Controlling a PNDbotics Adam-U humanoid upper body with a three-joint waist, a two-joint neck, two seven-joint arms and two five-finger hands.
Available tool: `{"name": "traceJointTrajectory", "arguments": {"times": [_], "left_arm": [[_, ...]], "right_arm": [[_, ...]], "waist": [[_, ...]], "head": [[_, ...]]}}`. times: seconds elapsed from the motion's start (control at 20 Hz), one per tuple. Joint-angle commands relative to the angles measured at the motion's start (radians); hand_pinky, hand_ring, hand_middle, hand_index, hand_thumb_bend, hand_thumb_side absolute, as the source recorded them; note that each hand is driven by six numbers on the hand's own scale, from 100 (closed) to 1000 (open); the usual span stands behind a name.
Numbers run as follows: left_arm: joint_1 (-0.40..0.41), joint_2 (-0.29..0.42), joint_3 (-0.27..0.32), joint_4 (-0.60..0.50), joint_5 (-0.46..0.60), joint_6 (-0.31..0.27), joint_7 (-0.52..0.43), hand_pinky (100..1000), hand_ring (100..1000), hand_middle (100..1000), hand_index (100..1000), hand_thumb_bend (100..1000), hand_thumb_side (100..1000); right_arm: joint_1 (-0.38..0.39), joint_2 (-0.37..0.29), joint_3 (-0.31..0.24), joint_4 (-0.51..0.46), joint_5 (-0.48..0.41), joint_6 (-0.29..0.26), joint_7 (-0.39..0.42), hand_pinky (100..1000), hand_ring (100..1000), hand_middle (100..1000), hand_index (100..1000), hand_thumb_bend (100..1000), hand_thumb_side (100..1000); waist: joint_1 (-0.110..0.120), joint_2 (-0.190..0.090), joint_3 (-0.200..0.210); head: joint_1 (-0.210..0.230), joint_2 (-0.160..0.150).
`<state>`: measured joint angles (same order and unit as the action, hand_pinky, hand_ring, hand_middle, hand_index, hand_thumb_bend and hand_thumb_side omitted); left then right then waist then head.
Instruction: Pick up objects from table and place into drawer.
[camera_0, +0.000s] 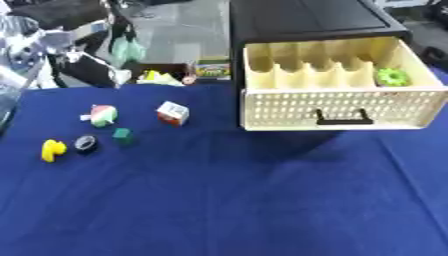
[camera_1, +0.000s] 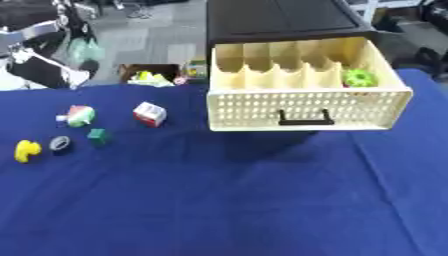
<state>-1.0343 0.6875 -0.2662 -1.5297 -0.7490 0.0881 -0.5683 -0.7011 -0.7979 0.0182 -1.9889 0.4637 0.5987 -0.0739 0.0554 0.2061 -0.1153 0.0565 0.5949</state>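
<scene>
A cream perforated drawer (camera_0: 341, 105) stands pulled out of a black cabinet (camera_0: 311, 20), with a black handle (camera_0: 343, 119) on its front. Inside, at the right end, lies a green gear-shaped piece (camera_0: 393, 76). On the blue cloth to the left lie a white cube with red sides (camera_0: 172, 113), a pink, green and white toy (camera_0: 102, 115), a small green block (camera_0: 123, 135), a dark ring (camera_0: 85, 144) and a yellow piece (camera_0: 52, 150). Only the left hand shows, at the upper left of both views.
The blue cloth (camera_0: 227, 200) covers the table. Beyond its far edge stand a box with yellow and green items (camera_0: 162, 75) and a colourful small box (camera_0: 213, 70). The black and white left arm and hand fill the upper left.
</scene>
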Motion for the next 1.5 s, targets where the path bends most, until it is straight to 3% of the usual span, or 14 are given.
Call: {"name": "traceJointTrajectory", "arguments": {"times": [0.05,0.2,0.75,1.15,1.5], "left_arm": [[-0.056,-0.01,0.031,0.039,-0.001,-0.005,0.02,100,256,404,523,100,267],[-0.094,-0.032,0.038,0.069,-0.021,-0.016,0.044,100,256,404,522,100,265],[-0.233,-0.156,0.081,0.22,-0.028,-0.018,0.181,100,242,396,519,100,303],[-0.271,-0.228,0.048,0.305,0.022,-0.078,0.274,100,249,393,518,100,326],[-0.289,-0.262,0.072,0.407,0.043,-0.136,0.335,100,272,392,529,100,363]], "right_arm": [[-0.039,0.02,-0.006,-0.011,0.021,-0.017,-0.004,251,316,161,747,390,1000],[-0.059,0.056,-0.006,-0.011,0.036,-0.031,-0.026,304,359,190,750,380,1000],[-0.105,0.105,0.0,-0.011,0.022,-0.045,-0.087,307,360,193,744,374,1000],[-0.133,0.128,-0.005,-0.011,0.01,-0.053,-0.118,305,359,194,741,353,1000],[-0.151,0.144,-0.001,-0.011,0.004,-0.057,-0.128,304,358,194,740,361,1000]], "waist": [[-0.002,-0.022,-0.006],[0.001,-0.023,-0.017],[0.022,0.01,-0.077],[0.043,0.028,-0.139],[0.067,0.038,-0.184]], "head": [[0.026,0.018],[0.046,0.014],[0.084,-0.055],[0.105,-0.099],[0.12,-0.103]]}}
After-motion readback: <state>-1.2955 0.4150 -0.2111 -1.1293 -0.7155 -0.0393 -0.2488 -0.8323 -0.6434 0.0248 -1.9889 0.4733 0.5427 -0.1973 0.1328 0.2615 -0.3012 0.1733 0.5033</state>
